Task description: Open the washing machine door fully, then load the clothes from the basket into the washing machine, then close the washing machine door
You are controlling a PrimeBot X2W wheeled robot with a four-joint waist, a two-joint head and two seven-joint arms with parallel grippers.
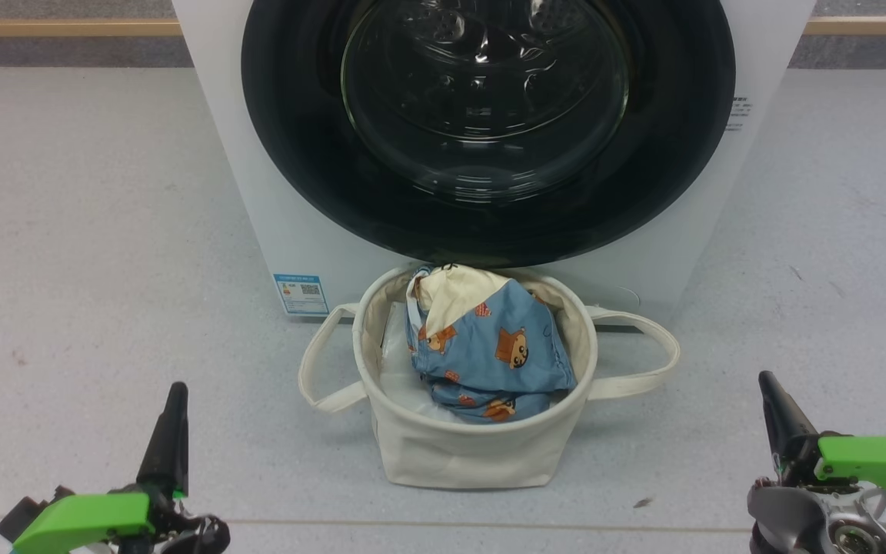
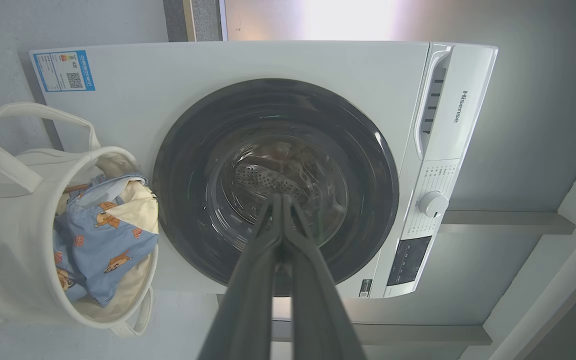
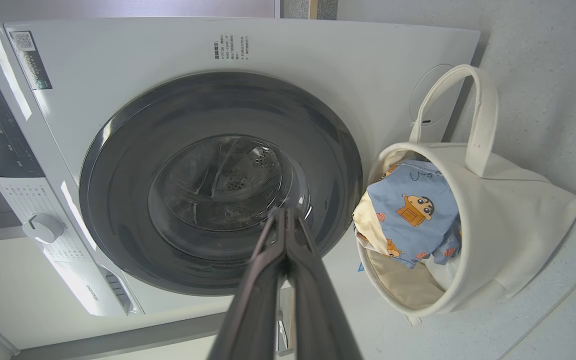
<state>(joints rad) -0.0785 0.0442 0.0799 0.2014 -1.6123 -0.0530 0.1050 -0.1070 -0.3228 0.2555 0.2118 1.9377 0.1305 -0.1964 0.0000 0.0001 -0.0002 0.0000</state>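
1. Left gripper [image 1: 175,400]: my two fingers are pressed together along their length and hold nothing. In the head view it sits at the lower left, tips pointing toward the washer [image 1: 274,231], well apart from the basket [image 1: 458,454].

2. Right gripper [image 1: 772,396]: fingers likewise pressed together, nothing between them. It sits at the lower right, also well apart from the basket.

3. Door [image 1: 489,223]: shut, with its black rim lying flat against the white front panel. The drum's perforated steel shows through the glass bowl in both wrist views.

4. Basket: upright on the grey floor [image 1: 104,231], just in front of the washer and directly below the door. One loop handle hangs out to each side.

5. Clothes [image 1: 497,346]: inside the basket, bunched toward its right half. Blue printed fabric faces up, and a cream lining is folded over at the edge nearest the washer. White padding [image 1: 401,377] shows in the left half, beside the clothes.

6. Sticker [image 1: 301,294]: blue, at the washer's lower left corner, just left of the basket's left handle.
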